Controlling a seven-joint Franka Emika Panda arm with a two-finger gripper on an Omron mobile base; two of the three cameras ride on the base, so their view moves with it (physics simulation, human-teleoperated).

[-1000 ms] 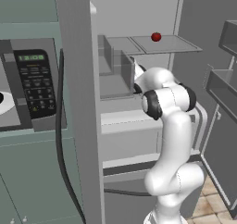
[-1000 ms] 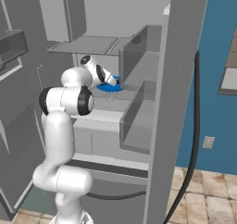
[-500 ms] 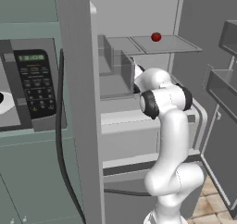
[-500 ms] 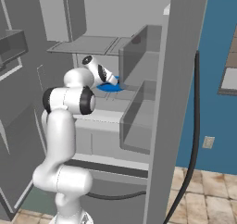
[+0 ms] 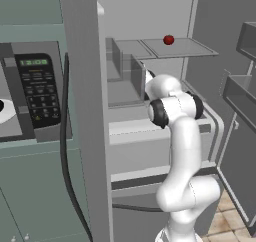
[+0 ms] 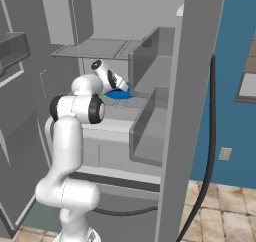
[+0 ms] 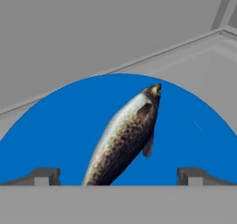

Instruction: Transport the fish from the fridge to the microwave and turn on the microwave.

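Since the earlier frames the arm has reached deeper into the fridge (image 6: 200,46), its hand now pushed further over the blue plate (image 6: 118,94) on the middle shelf, while the base and the rest of the scene have not shifted. The gripper (image 7: 118,176) stands wide open, its two dark fingertips (image 7: 44,176) far apart at the bottom of the hand view, holding nothing. The fish (image 7: 124,137), a speckled brown-and-silver body, lies on the plate directly ahead of the gripper and between the lines of its two fingers, its near end reaching down between the tips and its far end angled away toward the right finger's side; whether the fingers touch it cannot be told. The plate spreads well past both fingers. Above the hand, on the upper shelf, sits a small dark-red ball (image 5: 168,39). Off to the arm's left, outside the fridge wall, the microwave (image 5: 35,91) shows its black keypad and green display.
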